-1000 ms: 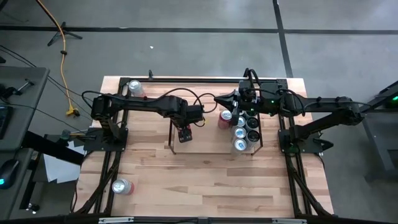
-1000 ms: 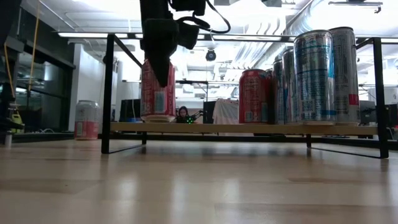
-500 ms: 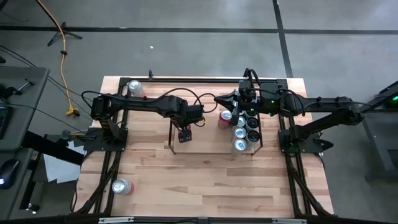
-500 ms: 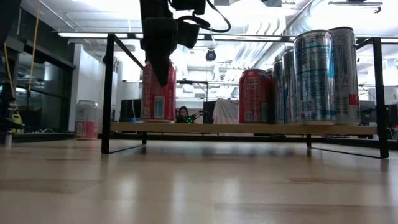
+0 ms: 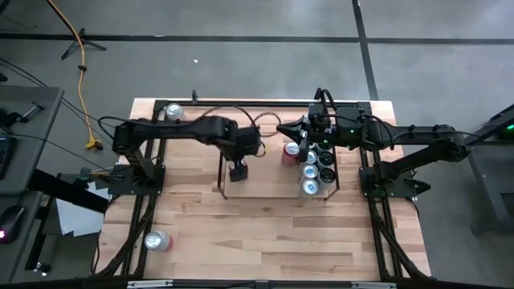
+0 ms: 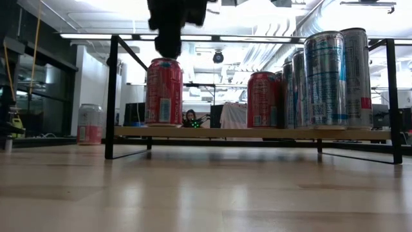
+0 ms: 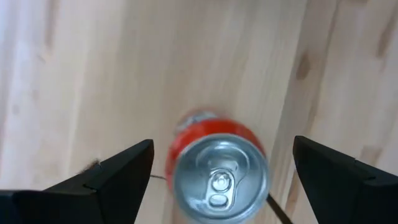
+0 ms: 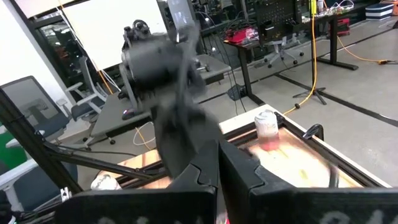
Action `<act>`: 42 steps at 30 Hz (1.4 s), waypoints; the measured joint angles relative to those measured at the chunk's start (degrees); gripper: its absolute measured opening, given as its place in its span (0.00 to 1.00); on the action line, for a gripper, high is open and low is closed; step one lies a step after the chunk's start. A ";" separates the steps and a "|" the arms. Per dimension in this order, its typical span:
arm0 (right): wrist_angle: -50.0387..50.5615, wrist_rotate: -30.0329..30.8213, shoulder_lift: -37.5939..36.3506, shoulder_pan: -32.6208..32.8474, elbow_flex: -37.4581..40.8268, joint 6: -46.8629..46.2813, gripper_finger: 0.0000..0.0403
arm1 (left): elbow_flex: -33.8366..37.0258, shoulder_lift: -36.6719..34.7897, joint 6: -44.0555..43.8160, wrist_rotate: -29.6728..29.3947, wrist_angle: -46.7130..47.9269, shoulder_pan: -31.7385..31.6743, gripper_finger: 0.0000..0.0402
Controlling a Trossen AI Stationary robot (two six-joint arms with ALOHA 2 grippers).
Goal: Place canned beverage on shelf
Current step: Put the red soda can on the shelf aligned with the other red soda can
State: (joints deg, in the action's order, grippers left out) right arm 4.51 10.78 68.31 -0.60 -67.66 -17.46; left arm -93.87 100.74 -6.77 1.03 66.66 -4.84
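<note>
A red canned beverage (image 6: 163,91) stands upright with its base on the plank of the shelf (image 6: 257,133), near the shelf's left end. My left gripper (image 6: 169,48) hangs open just above it, pointing down. In the left wrist view the can's silver top (image 7: 219,180) shows between the two spread fingers of the left gripper (image 7: 222,146), clear of both. Another red can (image 5: 290,152) and several tall silver cans (image 5: 310,178) stand at the shelf's right end. My right gripper (image 5: 281,128) is held level above them, shut, with nothing in it.
One loose can (image 5: 174,112) stands at the table's far left corner and another (image 5: 157,239) stands near the left front. The black rail frame (image 5: 257,103) runs along the table's edges. Bare shelf plank (image 6: 212,132) lies between the two red cans.
My left gripper, whose fingers stood around the red can's upper part a second ago, has risen straight up and now hangs clear above its top. The can stays upright on the shelf plank where it was.
</note>
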 joint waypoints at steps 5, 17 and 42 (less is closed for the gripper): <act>0.00 0.00 0.00 0.00 0.00 0.16 0.00 | -5.09 -3.32 -0.02 -0.31 -0.25 -0.54 0.84; 0.01 0.01 0.00 0.00 0.00 0.99 0.00 | -5.40 -7.35 -1.24 -2.13 1.74 -0.10 0.84; 0.44 2.77 -0.01 0.00 0.00 1.96 0.00 | -5.27 -0.58 4.41 -3.64 19.01 1.48 0.00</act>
State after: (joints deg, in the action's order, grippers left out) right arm 4.96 13.55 68.30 -0.60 -67.66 -15.50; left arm -99.13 100.16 -2.36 -2.62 85.67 -3.36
